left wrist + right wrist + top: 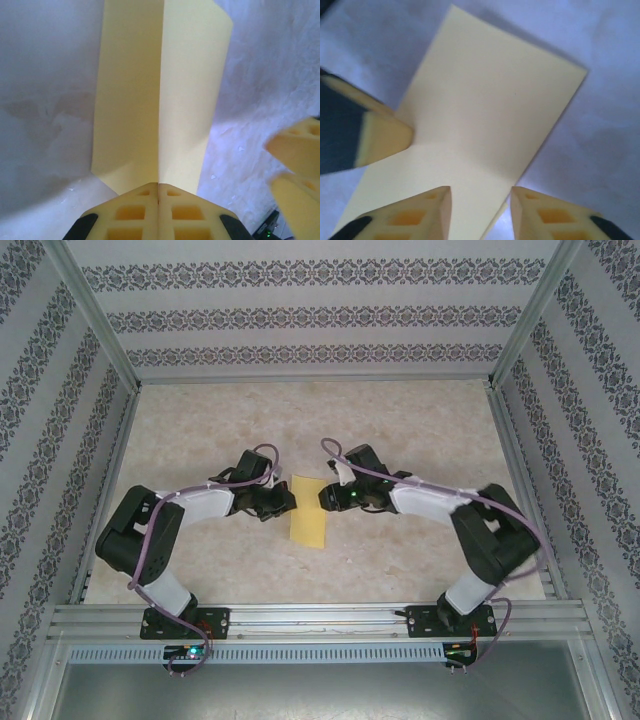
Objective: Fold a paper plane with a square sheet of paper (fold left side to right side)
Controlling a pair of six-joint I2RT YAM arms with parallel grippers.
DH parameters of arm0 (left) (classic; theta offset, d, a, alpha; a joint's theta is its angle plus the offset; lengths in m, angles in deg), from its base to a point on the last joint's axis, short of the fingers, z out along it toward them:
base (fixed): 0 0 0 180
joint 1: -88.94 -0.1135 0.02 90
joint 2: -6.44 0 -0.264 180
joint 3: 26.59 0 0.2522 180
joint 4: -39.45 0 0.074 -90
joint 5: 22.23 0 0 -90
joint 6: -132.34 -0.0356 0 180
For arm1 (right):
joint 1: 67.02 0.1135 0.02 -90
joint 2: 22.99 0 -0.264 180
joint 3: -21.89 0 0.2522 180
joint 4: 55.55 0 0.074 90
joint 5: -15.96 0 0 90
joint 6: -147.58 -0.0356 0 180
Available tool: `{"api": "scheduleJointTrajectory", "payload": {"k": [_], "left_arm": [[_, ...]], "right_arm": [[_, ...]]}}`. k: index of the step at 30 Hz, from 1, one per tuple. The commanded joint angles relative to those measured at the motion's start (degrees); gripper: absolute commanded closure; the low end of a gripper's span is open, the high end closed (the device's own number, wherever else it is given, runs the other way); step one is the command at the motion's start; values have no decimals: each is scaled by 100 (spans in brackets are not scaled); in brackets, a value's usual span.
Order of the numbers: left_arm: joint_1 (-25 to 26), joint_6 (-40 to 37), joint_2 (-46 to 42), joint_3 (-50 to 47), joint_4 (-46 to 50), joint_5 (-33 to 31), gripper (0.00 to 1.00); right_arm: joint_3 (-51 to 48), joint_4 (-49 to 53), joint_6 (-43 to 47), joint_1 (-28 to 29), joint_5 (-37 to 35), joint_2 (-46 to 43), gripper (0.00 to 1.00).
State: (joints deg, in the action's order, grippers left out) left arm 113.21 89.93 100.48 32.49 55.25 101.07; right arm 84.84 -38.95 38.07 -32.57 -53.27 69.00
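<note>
Paper sheet [308, 512], pale-yellow, smooth, folded rectangle

Robotics lab test cell: silver aluminium-profile frame [320, 618] encloses beige marbled tabletop [400, 430] between grey floral-striped wallpaper panels [320, 315], black-and-white left robot arm [150, 540] and right robot arm [490, 535] bolted at near edge.

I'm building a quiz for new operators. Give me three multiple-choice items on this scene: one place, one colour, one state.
1. The pale-yellow sheet of paper lies: A between the left tool and the right tool; B inside a box; C on a chair.
2. The left tool's fingers are: A red; B yellow; C green.
3. The right tool's jaws stand: A shut; B clamping a cup; C apart.
Key: 1A, they flank it from above; 2B, yellow pads in its wrist view; 3C, a gap shows between them.
</note>
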Motion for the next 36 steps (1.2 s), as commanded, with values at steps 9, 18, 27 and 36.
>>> {"api": "scheduleJointTrajectory", "payload": {"k": [9, 18, 27, 36], "left_arm": [[-13, 956, -480, -313, -168, -269, 100], [-8, 927, -448, -283, -126, -213, 100], [-7, 840, -454, -246, -21, -209, 100], [-2, 750, -448, -198, 31, -217, 100]], "right_arm": [[-1582, -959, 1320, 1940, -2593, -1544, 32], [-1266, -1250, 2230, 3186, -3947, -667, 19], [-559, -1373, 2384, 3210, -4038, 92, 25], [-488, -1384, 2130, 3106, -3777, 203, 51]]}}
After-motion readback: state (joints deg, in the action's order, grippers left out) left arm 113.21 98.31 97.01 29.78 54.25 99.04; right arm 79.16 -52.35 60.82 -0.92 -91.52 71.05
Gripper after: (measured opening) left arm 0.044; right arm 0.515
